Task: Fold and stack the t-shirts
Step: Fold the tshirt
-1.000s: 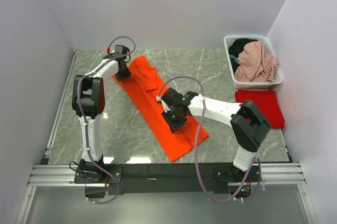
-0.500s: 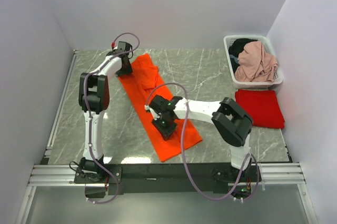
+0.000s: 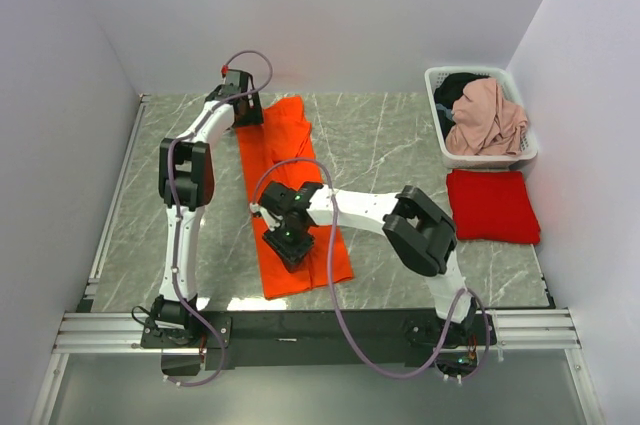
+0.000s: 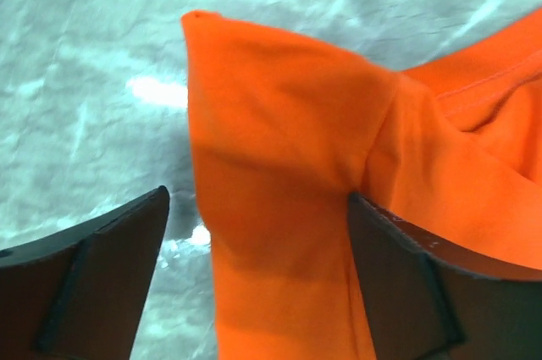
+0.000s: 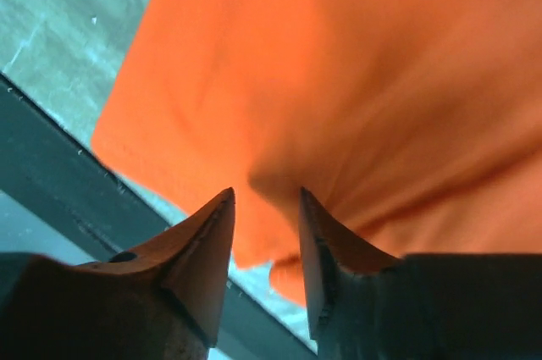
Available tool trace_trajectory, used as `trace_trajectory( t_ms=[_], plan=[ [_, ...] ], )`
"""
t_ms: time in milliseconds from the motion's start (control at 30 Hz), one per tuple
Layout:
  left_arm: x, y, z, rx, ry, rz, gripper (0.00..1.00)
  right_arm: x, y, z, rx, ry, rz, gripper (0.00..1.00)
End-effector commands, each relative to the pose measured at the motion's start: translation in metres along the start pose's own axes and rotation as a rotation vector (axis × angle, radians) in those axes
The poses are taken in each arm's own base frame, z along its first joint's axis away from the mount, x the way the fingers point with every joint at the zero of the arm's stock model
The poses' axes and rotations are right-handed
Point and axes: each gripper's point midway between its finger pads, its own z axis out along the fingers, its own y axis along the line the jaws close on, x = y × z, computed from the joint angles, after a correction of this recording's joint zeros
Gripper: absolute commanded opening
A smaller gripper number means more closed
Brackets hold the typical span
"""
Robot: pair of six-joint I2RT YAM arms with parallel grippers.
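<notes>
The bright orange t-shirt (image 3: 290,195) lies as a long folded strip running from the back of the table toward the front edge. My left gripper (image 3: 247,109) is at its far end. In the left wrist view that gripper (image 4: 258,258) stands open, its fingers (image 4: 102,275) wide apart, with a slack corner of the orange t-shirt (image 4: 279,148) lying on the table between them. My right gripper (image 3: 288,242) sits low over the strip's near part. In the right wrist view it (image 5: 266,195) is parted, with a loose fold of orange cloth (image 5: 356,80) between the tips. The red t-shirt (image 3: 492,205) lies folded at the right.
A white laundry basket (image 3: 436,130) holding pink and dark clothes stands at the back right, just behind the red t-shirt. A black rail (image 3: 320,327) runs along the table's front edge, close to the strip's near end. White walls close in the table on both sides.
The right arm swung left, the left arm moved toward the back, and the orange strip turned from a diagonal to nearly straight front-to-back. The left gripper opened wide and let go of the cloth; the right jaws widened.
</notes>
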Motion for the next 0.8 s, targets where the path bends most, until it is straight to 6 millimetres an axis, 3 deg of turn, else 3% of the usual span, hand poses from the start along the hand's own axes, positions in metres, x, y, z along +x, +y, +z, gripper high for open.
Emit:
trace_trajectory(
  t_ms=[0,133,267,333,367,433,467,500,533,567,600,633,667,700,733,767],
  plan=[
    [-0.059,-0.028,-0.043,0.134,-0.162,-0.025,0.93,-0.021,0.009,-0.062,0.023,-0.134,0.026,0.46],
    [-0.090,-0.038,-0.088,0.190,-0.237,-0.079,0.95,-0.018,-0.009,-0.093,0.059,-0.225,0.147,0.51],
    [-0.106,-0.037,-0.129,0.208,-0.276,-0.150,0.97,0.011,-0.037,-0.099,0.091,-0.257,0.285,0.53],
    [-0.104,-0.032,-0.150,0.200,-0.266,-0.175,0.97,0.022,-0.050,-0.099,0.083,-0.264,0.365,0.54],
    [-0.092,-0.029,-0.151,0.190,-0.236,-0.196,0.96,0.037,-0.057,-0.093,0.087,-0.250,0.396,0.54],
    [-0.080,-0.024,-0.174,0.180,-0.201,-0.212,0.96,0.048,-0.067,-0.090,0.090,-0.247,0.459,0.55],
    [-0.055,-0.019,-0.171,0.156,-0.142,-0.221,0.95,0.058,-0.069,-0.086,0.085,-0.240,0.472,0.56],
    [-0.051,-0.017,-0.190,0.161,-0.140,-0.228,0.95,0.062,-0.069,-0.084,0.077,-0.238,0.482,0.56],
    [-0.033,-0.012,-0.196,0.143,-0.097,-0.225,0.94,0.064,-0.067,-0.083,0.060,-0.238,0.501,0.56],
    [0.005,-0.010,-0.192,0.113,-0.018,-0.220,0.94,0.068,-0.069,-0.079,0.055,-0.237,0.514,0.57],
    [0.014,-0.007,-0.211,0.120,-0.016,-0.226,0.93,0.070,-0.069,-0.078,0.049,-0.237,0.527,0.58],
    [0.037,-0.009,-0.219,0.115,0.024,-0.210,0.93,0.072,-0.069,-0.076,0.038,-0.233,0.543,0.58],
    [0.078,0.000,-0.215,0.077,0.101,-0.210,0.92,0.075,-0.072,-0.072,0.039,-0.229,0.563,0.59],
    [0.088,0.005,-0.233,0.081,0.094,-0.221,0.92,0.076,-0.073,-0.071,0.036,-0.229,0.572,0.59],
    [0.112,0.002,-0.241,0.079,0.137,-0.226,0.92,0.077,-0.073,-0.068,0.034,-0.226,0.578,0.59],
    [0.155,0.014,-0.240,0.043,0.214,-0.213,0.91,0.080,-0.073,-0.064,0.028,-0.216,0.584,0.59]
  ],
)
